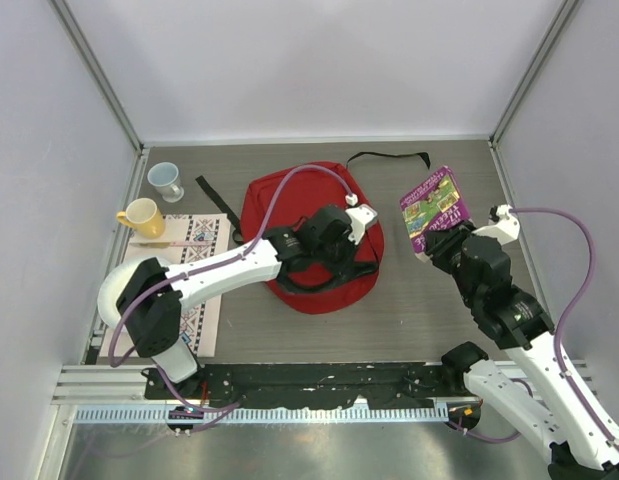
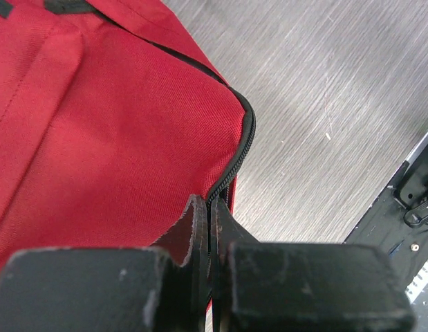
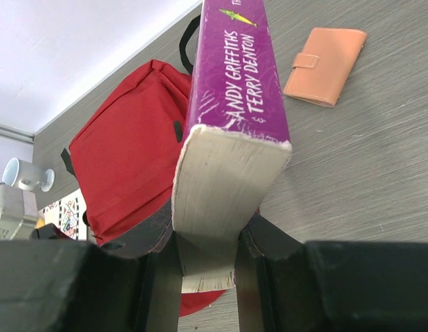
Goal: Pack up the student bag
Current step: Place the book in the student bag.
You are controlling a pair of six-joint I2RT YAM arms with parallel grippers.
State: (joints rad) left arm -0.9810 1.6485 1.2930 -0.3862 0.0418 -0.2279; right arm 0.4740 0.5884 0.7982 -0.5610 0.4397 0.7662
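The student bag (image 1: 279, 200), a red backpack with black zipper trim, lies flat in the middle of the table. My left gripper (image 1: 351, 250) is at its right edge. In the left wrist view the left gripper (image 2: 212, 204) is shut on the black zipper edge at a corner of the bag (image 2: 110, 124). My right gripper (image 1: 439, 240) holds a thick purple book (image 1: 436, 205) to the right of the bag. In the right wrist view its jaws (image 3: 208, 242) clamp the page block of the book (image 3: 234, 90), with the bag (image 3: 131, 159) behind it.
An orange wallet (image 3: 326, 66) lies on the table beyond the book. A pale blue mug (image 1: 166, 181) and a yellow mug (image 1: 141, 217) stand at the far left, by a patterned mat (image 1: 194, 290). A black strap (image 1: 389, 157) lies at the back. A black rail (image 1: 319, 378) lines the near edge.
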